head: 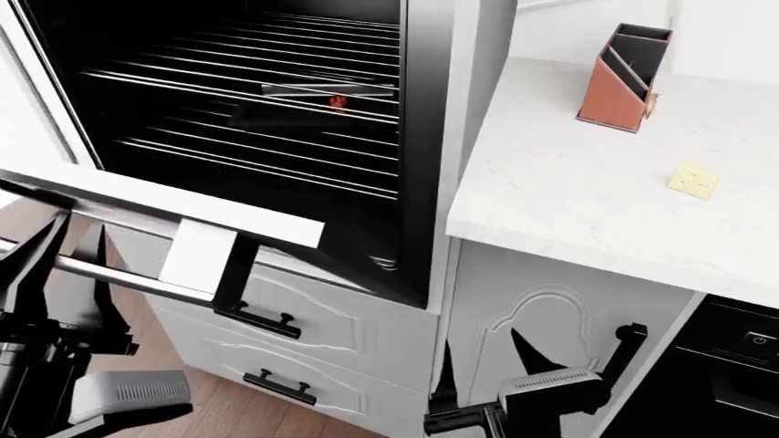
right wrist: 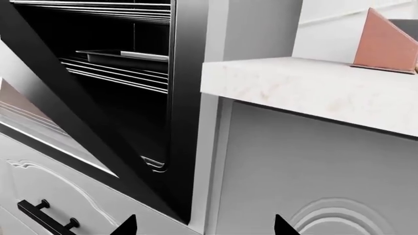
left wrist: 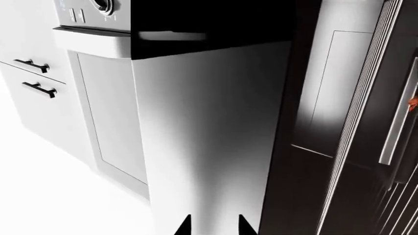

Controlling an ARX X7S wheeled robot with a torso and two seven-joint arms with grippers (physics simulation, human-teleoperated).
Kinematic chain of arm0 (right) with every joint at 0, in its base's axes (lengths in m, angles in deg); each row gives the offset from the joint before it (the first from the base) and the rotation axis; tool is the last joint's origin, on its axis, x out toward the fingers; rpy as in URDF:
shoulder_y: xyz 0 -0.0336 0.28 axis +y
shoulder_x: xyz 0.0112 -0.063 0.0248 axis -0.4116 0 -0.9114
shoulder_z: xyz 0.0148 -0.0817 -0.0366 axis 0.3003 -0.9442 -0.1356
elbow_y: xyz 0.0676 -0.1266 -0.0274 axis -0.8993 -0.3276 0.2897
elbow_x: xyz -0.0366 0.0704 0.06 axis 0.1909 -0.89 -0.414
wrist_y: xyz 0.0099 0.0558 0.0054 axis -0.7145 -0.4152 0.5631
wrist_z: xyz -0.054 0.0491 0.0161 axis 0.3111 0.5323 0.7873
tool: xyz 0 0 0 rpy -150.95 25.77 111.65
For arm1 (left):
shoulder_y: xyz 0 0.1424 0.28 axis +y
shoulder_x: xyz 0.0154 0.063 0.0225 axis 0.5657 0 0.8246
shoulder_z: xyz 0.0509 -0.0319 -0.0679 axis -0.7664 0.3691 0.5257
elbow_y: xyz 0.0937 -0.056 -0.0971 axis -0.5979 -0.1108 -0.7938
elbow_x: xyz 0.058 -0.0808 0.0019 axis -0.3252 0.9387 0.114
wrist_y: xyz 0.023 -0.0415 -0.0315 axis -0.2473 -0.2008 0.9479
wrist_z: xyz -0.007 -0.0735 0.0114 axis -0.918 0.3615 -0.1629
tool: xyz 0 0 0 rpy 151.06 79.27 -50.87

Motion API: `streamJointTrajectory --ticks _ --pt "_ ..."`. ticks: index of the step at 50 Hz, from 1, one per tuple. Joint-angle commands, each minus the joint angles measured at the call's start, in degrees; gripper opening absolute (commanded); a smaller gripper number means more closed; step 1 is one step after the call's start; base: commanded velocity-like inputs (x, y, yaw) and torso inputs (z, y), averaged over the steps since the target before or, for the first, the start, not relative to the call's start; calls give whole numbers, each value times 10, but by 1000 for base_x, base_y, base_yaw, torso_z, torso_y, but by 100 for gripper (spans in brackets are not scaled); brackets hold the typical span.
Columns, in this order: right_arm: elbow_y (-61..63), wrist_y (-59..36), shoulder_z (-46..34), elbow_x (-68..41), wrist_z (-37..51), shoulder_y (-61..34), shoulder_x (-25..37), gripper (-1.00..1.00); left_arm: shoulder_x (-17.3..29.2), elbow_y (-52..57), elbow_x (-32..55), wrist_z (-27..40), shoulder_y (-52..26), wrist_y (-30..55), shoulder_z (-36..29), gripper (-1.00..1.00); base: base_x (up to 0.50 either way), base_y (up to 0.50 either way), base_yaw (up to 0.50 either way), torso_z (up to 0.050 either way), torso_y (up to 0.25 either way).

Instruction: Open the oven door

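Stainless-framed dark glass oven door (head: 182,214) hangs partly open; its steel bar handle (head: 122,278) at 3 o'clock from left gripper (head: 61,274), fingers apart around it. Right gripper (head: 535,365) fingers apart, empty, well clear.

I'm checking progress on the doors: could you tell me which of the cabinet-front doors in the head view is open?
The oven door, swung down with its steel bar handle; the white panelled cabinet door under the counter is shut.
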Motion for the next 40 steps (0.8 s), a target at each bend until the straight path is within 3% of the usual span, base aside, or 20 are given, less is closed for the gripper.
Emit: streamJointTrajectory --ticks 1,40 --pt "2 2 0 -1 1 0 2 100 2 32 -34 19 26 -19 -13 -100 0 0 0 0 0" --pt "-1 7 -2 -3 5 -2 5 100 4 15 -68 75 98 -50 3 -100 0 -2 -2 0 1"
